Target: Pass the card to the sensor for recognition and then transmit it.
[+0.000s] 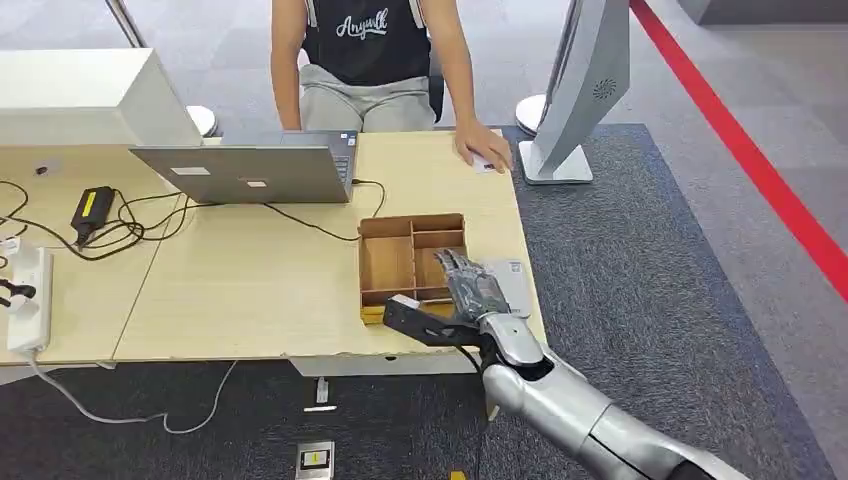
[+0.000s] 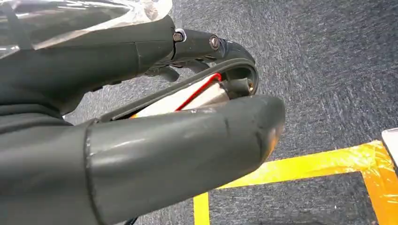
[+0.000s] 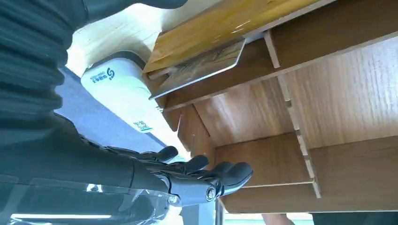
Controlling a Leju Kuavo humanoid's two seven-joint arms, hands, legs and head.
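Note:
My right hand (image 1: 468,292) hovers over the near right part of a wooden divided box (image 1: 385,262) on the table, fingers stretched out and apart, holding nothing. In the right wrist view its dark fingers (image 3: 202,174) hang just off the box (image 3: 338,93). A thin, pale patterned card (image 3: 202,67) leans inside one compartment, apart from the fingers. The white sensor (image 1: 514,287) lies beside the box; the wrist view has the sensor (image 3: 119,91) next to the card's compartment. My left hand (image 2: 141,140) hangs over the carpet with fingers curled toward the thumb, a white red-edged strip (image 2: 187,96) in the gap.
A person sits across the table with a hand (image 1: 482,145) resting near the far right corner. An open laptop (image 1: 250,170), cables, a charger (image 1: 92,210) and a power strip (image 1: 30,300) occupy the left. A white stand (image 1: 570,90) is off the table's right. Yellow floor tape (image 2: 305,164) lies below.

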